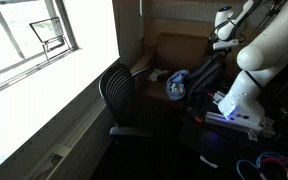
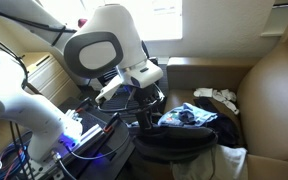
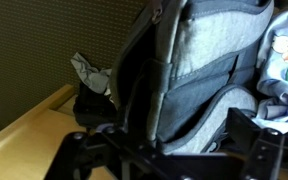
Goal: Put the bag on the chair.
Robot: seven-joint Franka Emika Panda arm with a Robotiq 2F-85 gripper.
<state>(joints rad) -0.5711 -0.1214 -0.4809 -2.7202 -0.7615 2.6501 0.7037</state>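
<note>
Gripper [image 3: 174,128]: jaws spread, straddling bag [image 3: 199,75] edge.
Bag: 12 o'clock, grey soft fabric.
Chair [image 1: 119,92]: 9 o'clock of bag.
Risk: shallow fabric pinch slips, bag drops mid-carry.

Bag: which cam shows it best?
Wrist view. The grey bag fills the frame there, with its panels and seams clear. In an exterior view it is a dark mass under a blue cloth. In an exterior view it is small and dim beside the arm.
</note>
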